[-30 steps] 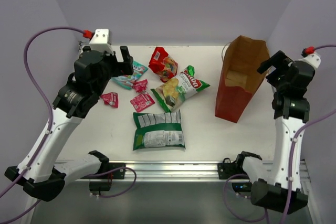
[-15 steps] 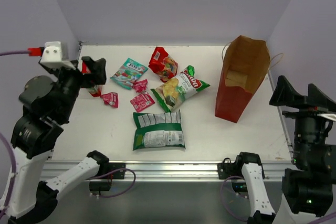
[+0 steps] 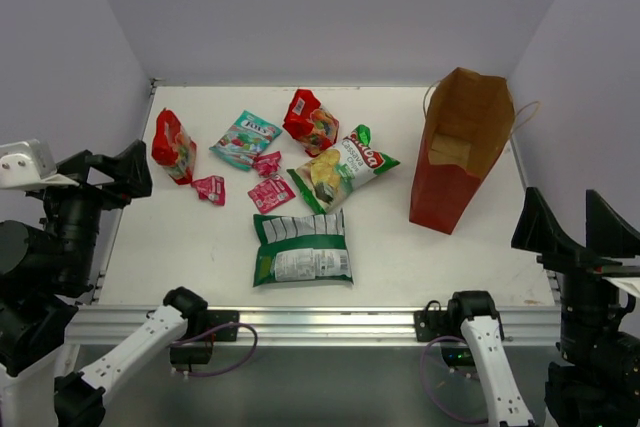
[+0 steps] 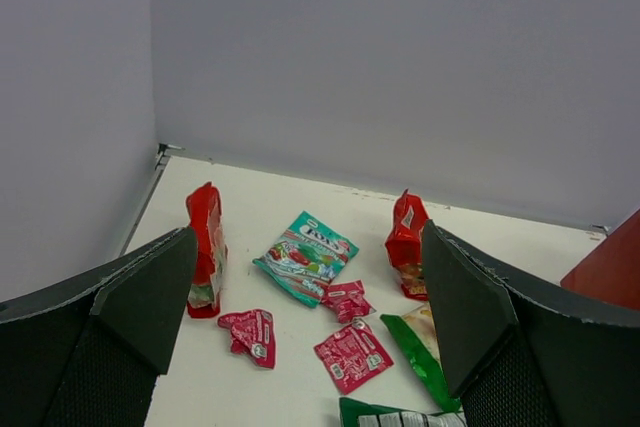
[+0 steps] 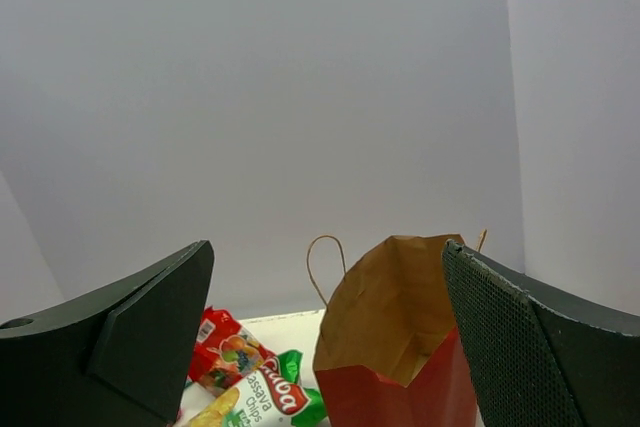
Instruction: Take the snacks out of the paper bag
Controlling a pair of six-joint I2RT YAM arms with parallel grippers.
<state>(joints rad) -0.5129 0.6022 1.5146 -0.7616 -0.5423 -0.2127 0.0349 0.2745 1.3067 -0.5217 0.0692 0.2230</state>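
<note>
The red paper bag [image 3: 446, 183] stands upright at the right with its mouth open, and only brown paper shows inside [image 5: 420, 312]. The snacks lie on the table to its left. They are a red bag [image 3: 173, 145] standing at the far left, a teal pouch [image 3: 246, 139], another red bag [image 3: 311, 122], two green chip bags [image 3: 343, 169] [image 3: 301, 248] and three pink sachets [image 3: 210, 189] [image 3: 266, 162] [image 3: 271, 193]. My left gripper [image 3: 105, 172] hangs open off the table's left edge, holding nothing. My right gripper [image 3: 575, 232] is open near the front right corner, apart from the bag.
White walls close in the table at the back and on both sides. A metal rail [image 3: 330, 322] runs along the near edge, with the arm bases on it. The bag's thin handles [image 5: 325, 262] stick up at its rim.
Both arms have pulled back toward the near edge and outward. The left gripper has drawn away from a red bag, which now stands at the far left. The right gripper has left the paper bag's side.
</note>
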